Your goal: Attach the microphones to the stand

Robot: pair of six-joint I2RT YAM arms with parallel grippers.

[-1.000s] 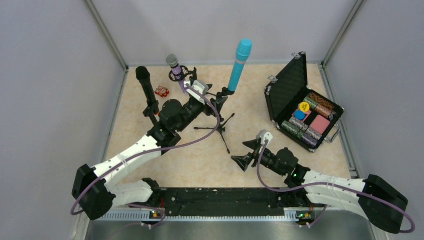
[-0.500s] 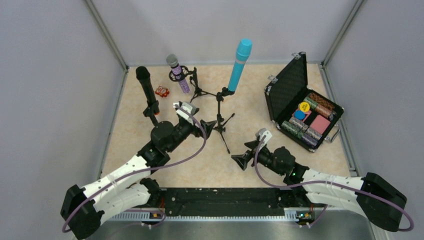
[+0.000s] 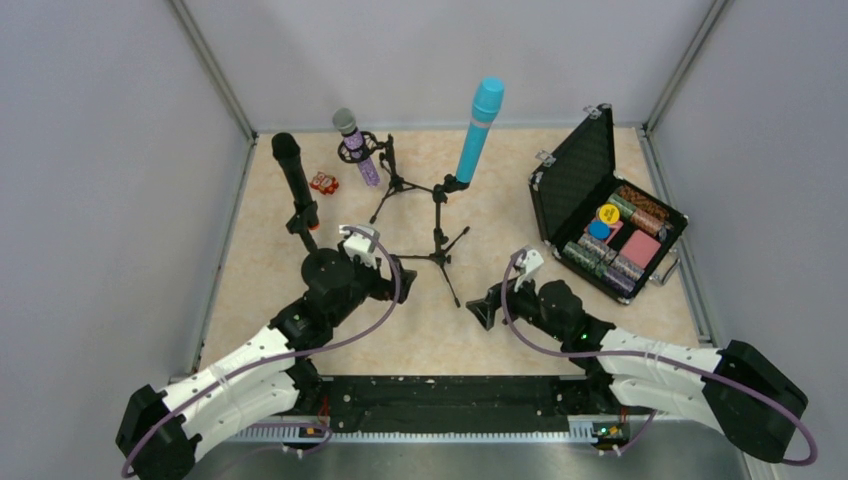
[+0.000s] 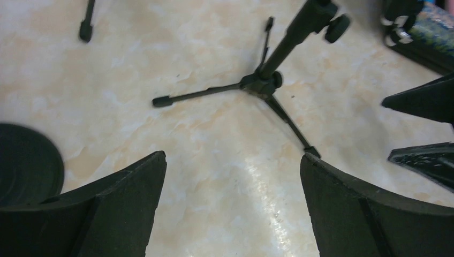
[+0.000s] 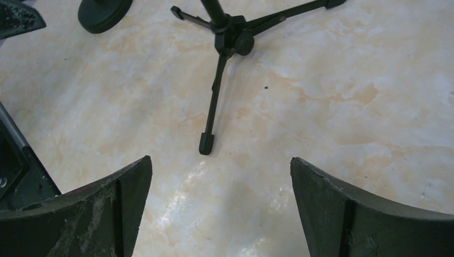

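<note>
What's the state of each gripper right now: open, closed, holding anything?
Left gripper: open, holding nothing.
Right gripper: open, holding nothing.

Probably a robotics lab cell: plain grey walls point(image 3: 100, 150), aluminium corner posts point(image 3: 215, 75), marbled tabletop point(image 3: 500, 220), black mounting rail point(image 3: 450, 392).

An open black hard-shell case point(image 3: 575, 175) packed with multicoloured poker chips point(image 3: 640, 212) sits by the right edge of a beige marbled tabletop point(image 3: 520, 225); a small red trinket point(image 3: 323, 183) lies near its far-left corner.
</note>
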